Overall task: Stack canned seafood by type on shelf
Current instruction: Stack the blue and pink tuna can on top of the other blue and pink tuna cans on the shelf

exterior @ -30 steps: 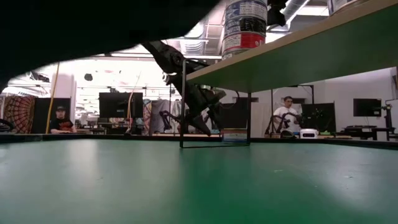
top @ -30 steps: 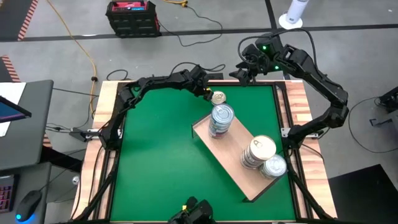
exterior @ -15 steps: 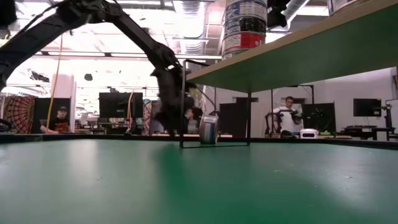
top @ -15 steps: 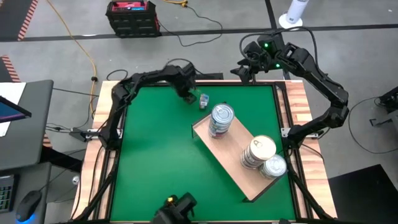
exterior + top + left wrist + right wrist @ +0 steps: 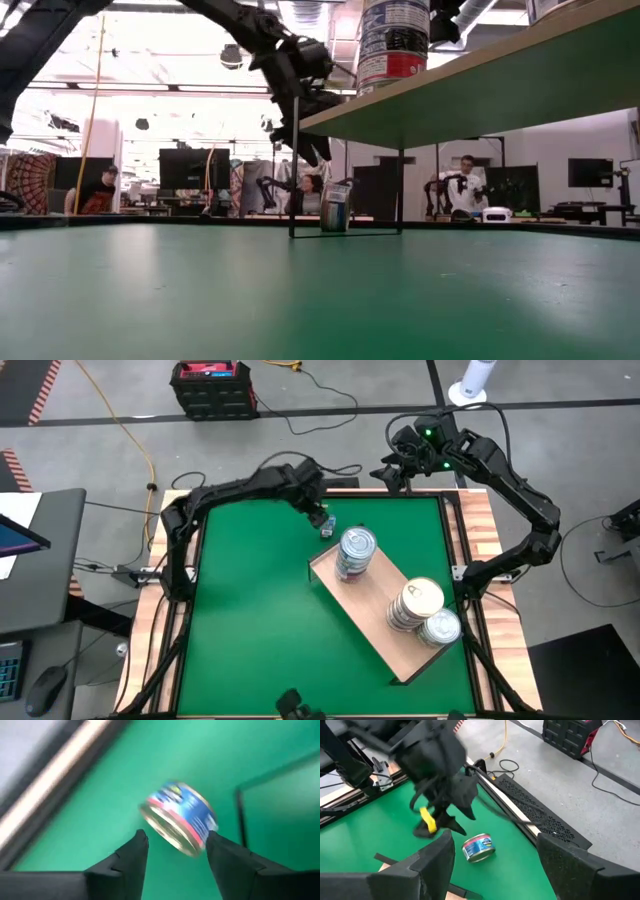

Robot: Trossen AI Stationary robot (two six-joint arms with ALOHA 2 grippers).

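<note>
The left gripper point(image 5: 318, 512) hangs above the mat with fingers apart, empty; the right gripper point(image 5: 385, 473) waits open at the far edge.

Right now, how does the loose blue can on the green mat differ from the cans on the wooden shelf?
The loose can lies alone on its side on the mat, below the open left gripper; the shelf cans stand upright in stacks on the shelf. The loose can is off the shelf near its far corner. Both are small round tins with metal lids.

A black crate point(image 5: 212, 387) with a red top sits on the grey floor beyond the green mat point(image 5: 260, 630), a yellow cable point(image 5: 120, 425) trailing nearby; people sit at desks point(image 5: 462, 190) behind.
</note>
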